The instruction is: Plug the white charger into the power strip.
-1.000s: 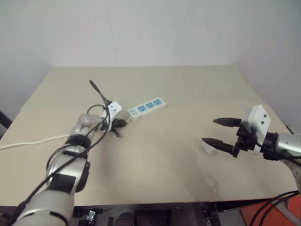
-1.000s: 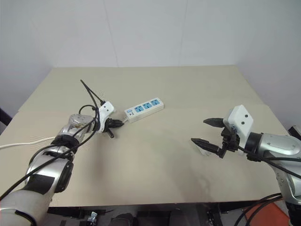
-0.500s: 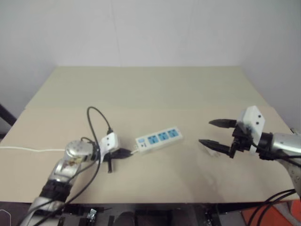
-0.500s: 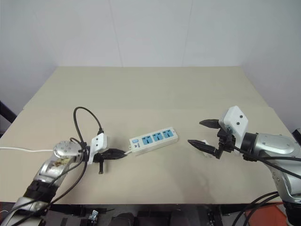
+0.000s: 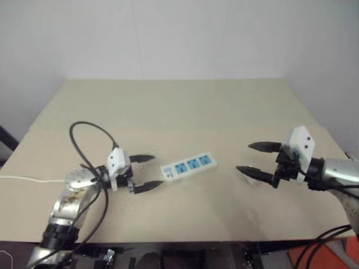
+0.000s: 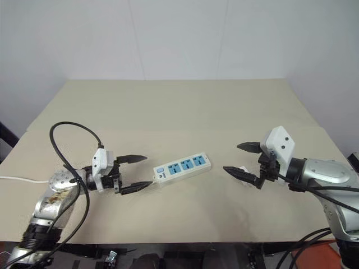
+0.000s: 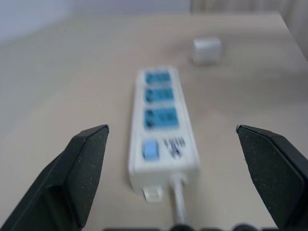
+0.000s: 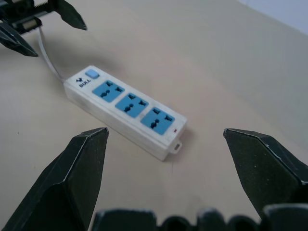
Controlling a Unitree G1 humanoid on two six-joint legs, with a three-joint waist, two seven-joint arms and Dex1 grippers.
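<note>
White power strip [image 6: 183, 167], one charger [image 7: 207, 51], two empty spread grippers [image 6: 133, 174] [image 6: 242, 160].

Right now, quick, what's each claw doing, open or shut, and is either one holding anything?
Left claw: open, holding nothing, just short of the power strip.
Right claw: open, holding nothing.

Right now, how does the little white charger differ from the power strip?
The white charger is a small plain cube; the power strip is a long flat bar. The power strip carries three blue sockets and a blue switch; the white charger has none. A thin cord leaves the power strip, none the white charger. Both are white and lie on the table, apart.
</note>
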